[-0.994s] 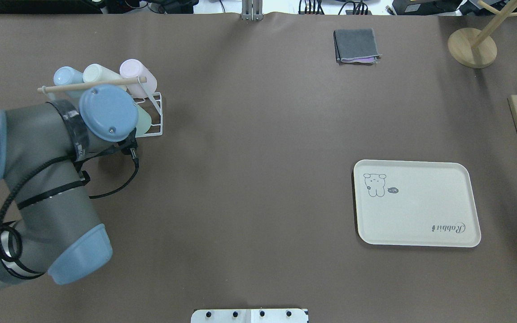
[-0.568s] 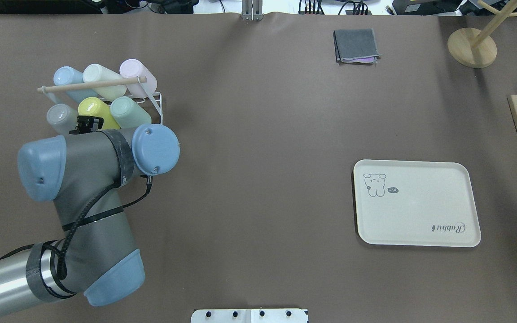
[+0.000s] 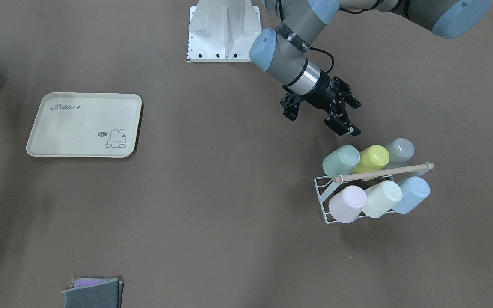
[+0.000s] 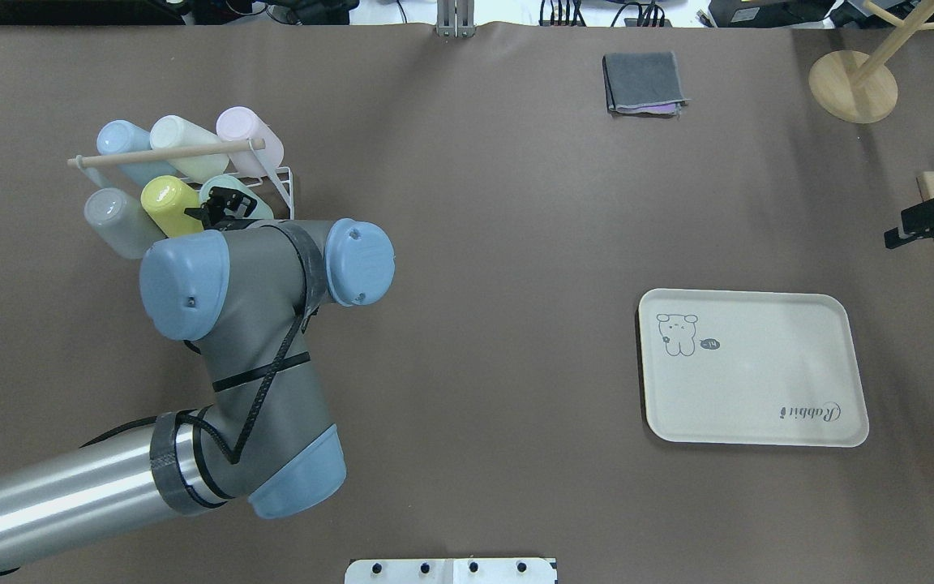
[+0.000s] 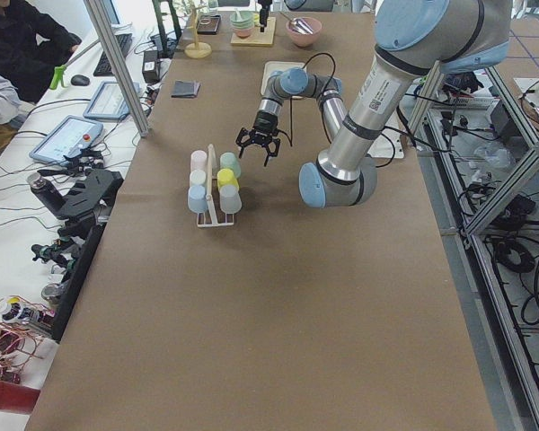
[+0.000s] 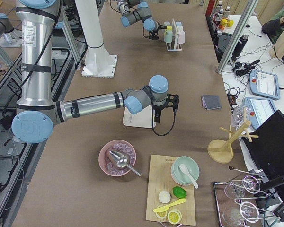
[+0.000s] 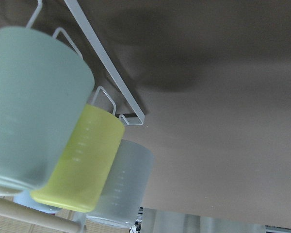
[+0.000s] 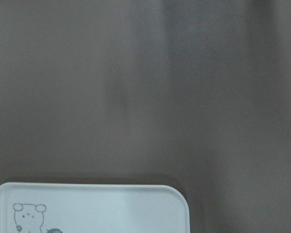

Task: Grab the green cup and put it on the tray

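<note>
Right, the big brown tabletop (image 3: 229, 205) first, with the cream tray (image 3: 79, 128) lying at one end. Well apart from it stands the white wire rack (image 3: 321, 192), 6 cups slung on it in 2 rows of 3. The green cup (image 3: 341, 160) lies tilted at the end of the robot-side row, just beside the lime cup (image 3: 371, 159), its closed base facing up. The left tool (image 3: 356, 119) hovers near that base, jaws spread, holding nothing. The right tool (image 4: 925, 223) hangs near the tray, its jaws open. That cup looks light, stiff and smooth, likely slippery on its taper. I'd pinch across the body near the base, clear of the lime neighbour.
</note>
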### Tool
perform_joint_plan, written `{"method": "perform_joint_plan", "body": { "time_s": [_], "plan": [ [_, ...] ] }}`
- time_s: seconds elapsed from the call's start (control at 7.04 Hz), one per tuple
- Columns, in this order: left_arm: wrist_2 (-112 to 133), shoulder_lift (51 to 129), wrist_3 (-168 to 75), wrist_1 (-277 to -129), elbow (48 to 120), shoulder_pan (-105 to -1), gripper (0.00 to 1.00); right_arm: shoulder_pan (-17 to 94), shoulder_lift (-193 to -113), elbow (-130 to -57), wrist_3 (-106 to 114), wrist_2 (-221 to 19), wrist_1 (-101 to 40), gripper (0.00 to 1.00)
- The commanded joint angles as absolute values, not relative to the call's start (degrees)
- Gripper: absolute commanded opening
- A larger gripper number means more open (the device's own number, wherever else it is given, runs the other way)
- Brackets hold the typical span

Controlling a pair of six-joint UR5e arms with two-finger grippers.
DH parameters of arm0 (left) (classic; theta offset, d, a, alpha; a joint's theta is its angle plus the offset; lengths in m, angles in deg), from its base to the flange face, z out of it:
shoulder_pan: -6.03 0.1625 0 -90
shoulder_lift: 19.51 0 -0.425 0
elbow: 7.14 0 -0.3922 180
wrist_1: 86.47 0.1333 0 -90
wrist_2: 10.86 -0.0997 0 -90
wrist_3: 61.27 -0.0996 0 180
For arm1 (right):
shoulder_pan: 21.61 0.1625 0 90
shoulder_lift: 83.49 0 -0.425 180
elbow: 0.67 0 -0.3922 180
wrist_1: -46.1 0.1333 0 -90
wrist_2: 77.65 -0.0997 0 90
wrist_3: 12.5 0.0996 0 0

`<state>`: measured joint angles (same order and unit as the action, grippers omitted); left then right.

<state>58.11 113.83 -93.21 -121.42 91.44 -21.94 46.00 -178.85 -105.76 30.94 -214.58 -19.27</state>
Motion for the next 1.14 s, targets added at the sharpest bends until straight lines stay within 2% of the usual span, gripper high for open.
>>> {"method": "perform_joint_plan", "body": {
  "time_s": [0.0, 0.28, 0.57, 0.99],
  "plan": [
    [50.3, 117.3, -95.6, -121.2, 85.0, -21.3, 0.98, 40.5, -182.6, -102.5, 36.9, -213.6, -6.3, 0.98],
    [48.1, 118.0, -95.6, -121.2, 84.1, -19.1, 0.98, 36.8, -183.2, -98.1, 40.2, -213.5, 0.8, 0.98],
    [39.7, 118.4, -95.8, -121.3, 81.4, -17.0, 0.98, 34.5, -183.0, -94.9, 39.6, -211.8, 0.8, 0.99],
    [35.6, 118.5, -95.8, -121.3, 78.4, -15.9, 0.98, 31.2, -182.4, -94.7, 40.2, -210.5, -1.4, 0.91]
  ]
}}
